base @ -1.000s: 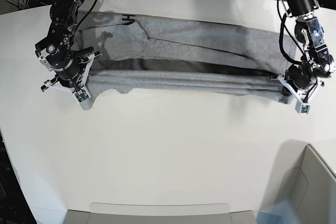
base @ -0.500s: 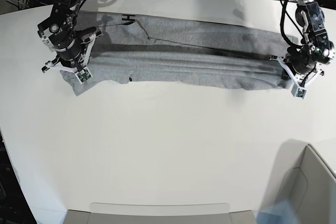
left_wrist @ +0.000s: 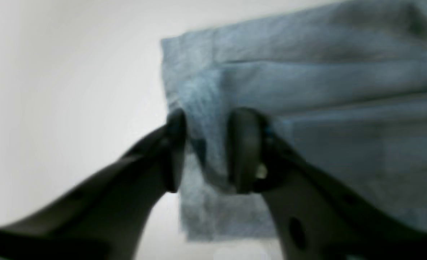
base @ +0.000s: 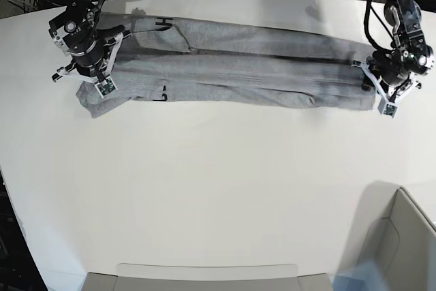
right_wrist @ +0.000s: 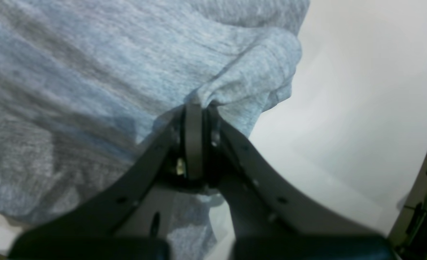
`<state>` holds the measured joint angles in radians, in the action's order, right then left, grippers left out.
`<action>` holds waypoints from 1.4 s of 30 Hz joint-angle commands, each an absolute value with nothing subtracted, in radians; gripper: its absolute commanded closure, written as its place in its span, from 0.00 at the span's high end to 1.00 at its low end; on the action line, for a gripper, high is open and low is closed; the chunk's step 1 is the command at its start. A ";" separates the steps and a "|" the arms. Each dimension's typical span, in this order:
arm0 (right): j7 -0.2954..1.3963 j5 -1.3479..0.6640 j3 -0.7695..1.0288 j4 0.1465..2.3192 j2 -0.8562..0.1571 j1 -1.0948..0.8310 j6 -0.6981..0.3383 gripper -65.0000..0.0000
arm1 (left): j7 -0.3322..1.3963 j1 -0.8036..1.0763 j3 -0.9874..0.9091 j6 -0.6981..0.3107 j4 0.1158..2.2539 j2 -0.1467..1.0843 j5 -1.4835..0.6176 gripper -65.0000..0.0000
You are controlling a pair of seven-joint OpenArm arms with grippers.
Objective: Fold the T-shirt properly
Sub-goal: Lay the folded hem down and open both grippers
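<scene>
T-shirt (base: 231, 76) lies as a long flat band across the far side of the white counter (base: 218, 189), folded lengthwise; a second ago the near edge was lifted and hanging between the arms with a dark gap under it, now that flap is laid over the far half and the gap is gone. A bit of black lettering shows near the far left edge in the base view.

Left hand (left_wrist: 206, 148), on the base view's right, sits at the shirt's end with its fingers (left_wrist: 175, 144) spread apart, a fold of grey cloth loose between them, not pinched. It was clamped a moment ago, so it is letting go. Right hand (right_wrist: 195, 144), at the other end, has its fingers pressed together on a bunched corner of the shirt, clenched on the cloth.

Judgement: lengthwise fold is placed, release is underway on one side only. Right hand likely needs to let go too before the next fold across the length. Corner by the right hand looks rumpled and sticks out toward the near side; could spoil a neat fold if not flattened.
</scene>
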<state>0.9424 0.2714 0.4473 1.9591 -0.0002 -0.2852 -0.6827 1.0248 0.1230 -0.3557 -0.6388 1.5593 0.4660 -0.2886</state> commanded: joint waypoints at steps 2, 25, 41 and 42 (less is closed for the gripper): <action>0.935 0.288 0.455 1.980 -0.010 -0.278 -0.698 0.19 | 1.010 0.120 -0.367 -0.633 1.601 0.489 -0.289 0.50; 0.935 0.294 0.453 1.980 -0.013 -0.260 -0.698 0.38 | 1.132 0.031 -0.472 -0.698 1.463 0.506 -0.291 0.50; 0.935 0.292 0.444 1.979 -0.010 -0.259 -0.698 0.38 | 1.389 -0.035 -0.542 -0.698 1.641 0.446 -0.294 0.50; 0.935 0.291 0.444 1.979 -0.010 -0.259 -0.698 0.38 | 1.396 -0.035 -0.542 -0.698 1.666 0.430 -0.294 0.50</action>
